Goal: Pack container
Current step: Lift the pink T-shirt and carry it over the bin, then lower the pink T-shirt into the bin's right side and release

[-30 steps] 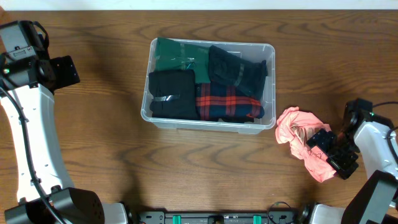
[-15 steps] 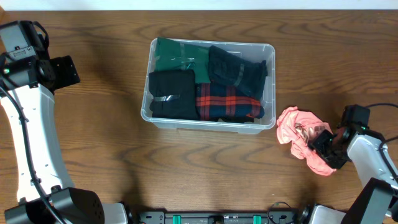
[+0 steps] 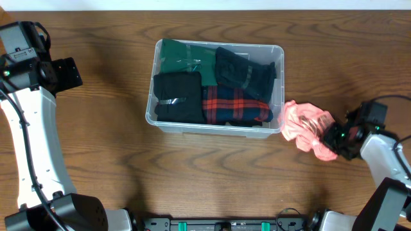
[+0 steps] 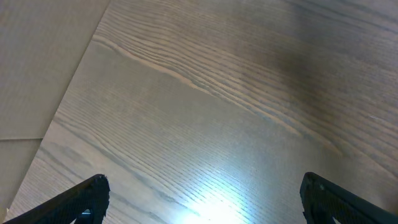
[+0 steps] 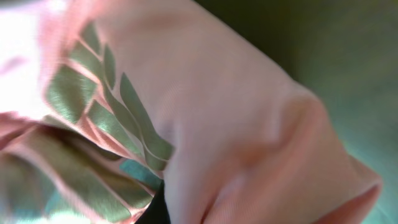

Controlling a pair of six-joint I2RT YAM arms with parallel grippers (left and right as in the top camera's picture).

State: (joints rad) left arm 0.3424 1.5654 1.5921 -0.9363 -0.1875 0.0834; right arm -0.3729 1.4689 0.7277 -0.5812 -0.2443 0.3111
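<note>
The container (image 3: 279,51) is a clear plastic bin in the middle of the table, seen in the overhead view. It holds folded green, black, navy and red plaid garments. A crumpled pink garment (image 3: 306,122) lies just right of the bin, its left edge against the bin's near right corner. My right gripper (image 3: 335,137) is shut on the garment's right end. The pink garment (image 5: 236,112), with a green print, fills the right wrist view and hides the fingers. My left gripper (image 4: 205,190) hangs open over bare wood at the far left, with nothing between its fingers.
The left arm (image 3: 32,128) stands along the table's left edge, far from the bin. The right arm (image 3: 385,154) reaches in from the near right corner. A black rail (image 3: 225,224) runs along the front edge.
My right gripper has shut on the pink garment and drawn it up and left, toward the container. The left arm has not moved.
</note>
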